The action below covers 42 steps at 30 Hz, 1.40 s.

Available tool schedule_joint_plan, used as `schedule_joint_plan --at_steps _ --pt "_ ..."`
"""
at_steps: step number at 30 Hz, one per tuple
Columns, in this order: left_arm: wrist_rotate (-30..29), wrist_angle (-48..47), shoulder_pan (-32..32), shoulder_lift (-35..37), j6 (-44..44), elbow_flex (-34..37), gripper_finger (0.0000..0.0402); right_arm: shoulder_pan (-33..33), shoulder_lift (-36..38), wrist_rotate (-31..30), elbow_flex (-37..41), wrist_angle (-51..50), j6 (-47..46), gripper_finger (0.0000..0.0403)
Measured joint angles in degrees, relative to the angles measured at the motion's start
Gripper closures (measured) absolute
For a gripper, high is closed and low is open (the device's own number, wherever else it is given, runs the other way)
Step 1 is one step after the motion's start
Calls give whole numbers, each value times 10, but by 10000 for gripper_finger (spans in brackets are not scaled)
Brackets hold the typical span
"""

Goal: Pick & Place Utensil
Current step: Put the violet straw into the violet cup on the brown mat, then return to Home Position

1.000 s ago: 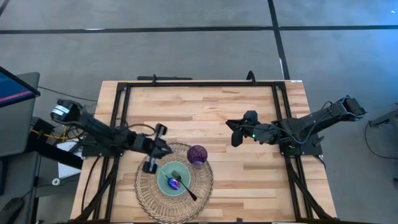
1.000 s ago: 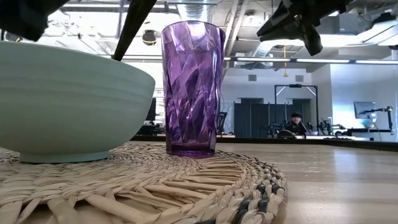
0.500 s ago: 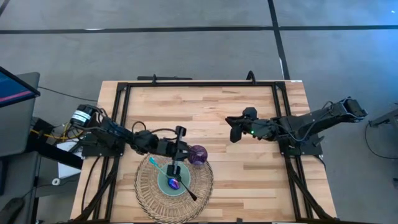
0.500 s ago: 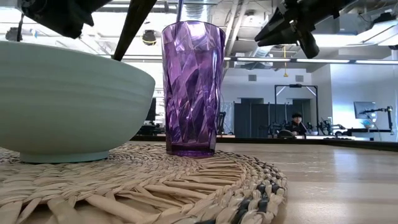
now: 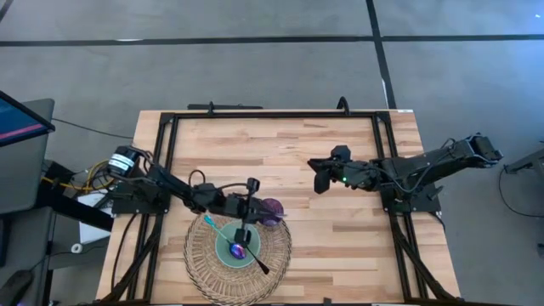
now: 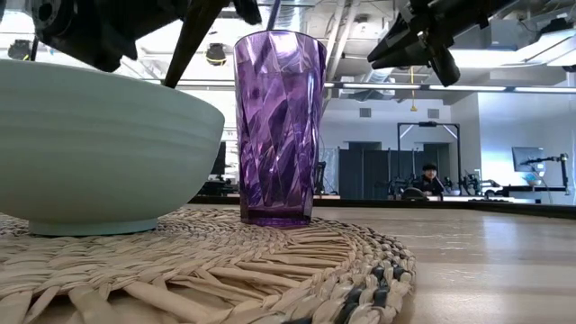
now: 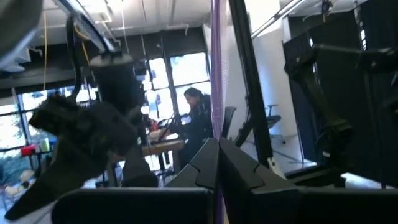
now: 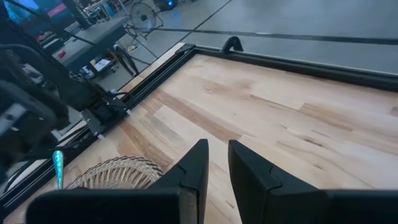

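The left end effector (image 5: 246,223), clenched on a purple utensil (image 7: 216,93) held upright, hangs over the cup (image 5: 270,211); the right end effector (image 5: 320,178) waits right, fingers slightly parted, empty.

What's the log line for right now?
left hand: shut on utensil, above cup | right hand: open, above table

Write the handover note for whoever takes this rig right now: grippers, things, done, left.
Left gripper: shut on a thin purple-handled utensil, above the cup.
Right gripper: fingers slightly apart, empty, waiting above bare table right of the mat.
Things: pale green bowl on the woven mat, purple cup beside it on the mat; a dark-handled utensil already lies in the bowl.
Left: put down and release the held utensil.
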<state>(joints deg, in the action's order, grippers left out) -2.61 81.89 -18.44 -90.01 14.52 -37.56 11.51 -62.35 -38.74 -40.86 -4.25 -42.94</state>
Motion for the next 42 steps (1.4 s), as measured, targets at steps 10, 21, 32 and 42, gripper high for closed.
schedule_joint_plan --at_steps 10,21,32,42 --pt "-87 -11 0 -52 -45 0 392 0 0 4 0 0 0 347" --pt "-114 -26 0 -53 -77 0 317 0 0 4 0 0 0 347" --pt "-115 -34 -2 -53 -77 0 295 0 0 4 0 0 0 347" --pt "-119 -69 -14 57 -42 36 314 0 0 4 0 0 0 347"
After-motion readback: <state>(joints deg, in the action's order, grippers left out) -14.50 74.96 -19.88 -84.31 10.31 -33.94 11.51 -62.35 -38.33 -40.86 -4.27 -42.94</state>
